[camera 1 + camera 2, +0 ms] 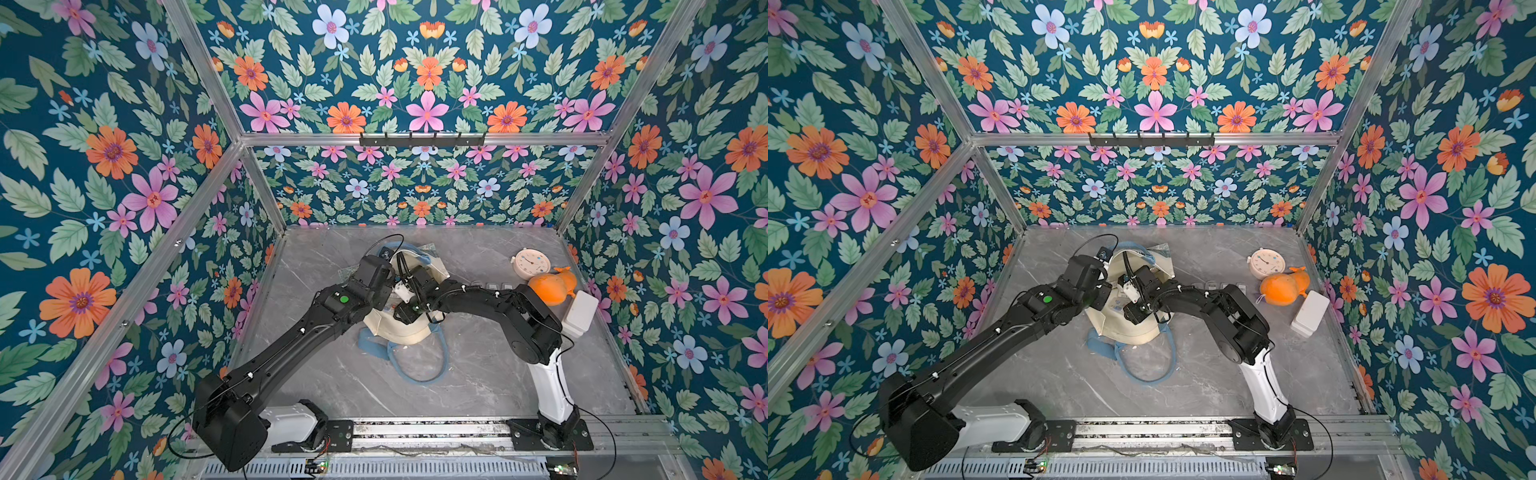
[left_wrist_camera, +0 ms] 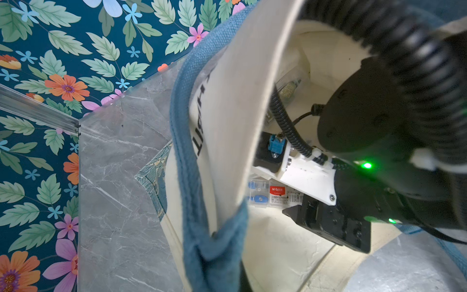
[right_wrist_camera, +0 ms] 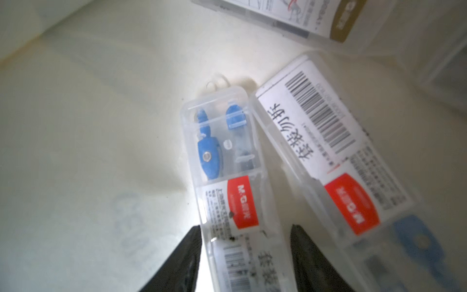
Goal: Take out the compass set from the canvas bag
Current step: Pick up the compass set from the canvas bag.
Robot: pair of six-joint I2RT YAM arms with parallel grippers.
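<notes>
The left claw (image 1: 387, 271), clamped on the rim of the canvas bag (image 1: 405, 333), is propping it open. Inside the bag, the right claw (image 3: 246, 242) is straddling the compass set (image 3: 226, 164) on the lining; whether it is gripping cannot be told. Lifting out is remaining.

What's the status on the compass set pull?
Left gripper shut on canvas bag rim, mouth held open. Right gripper astride compass set inside, grip unconfirmed. Second clear case lies tight alongside.
</notes>
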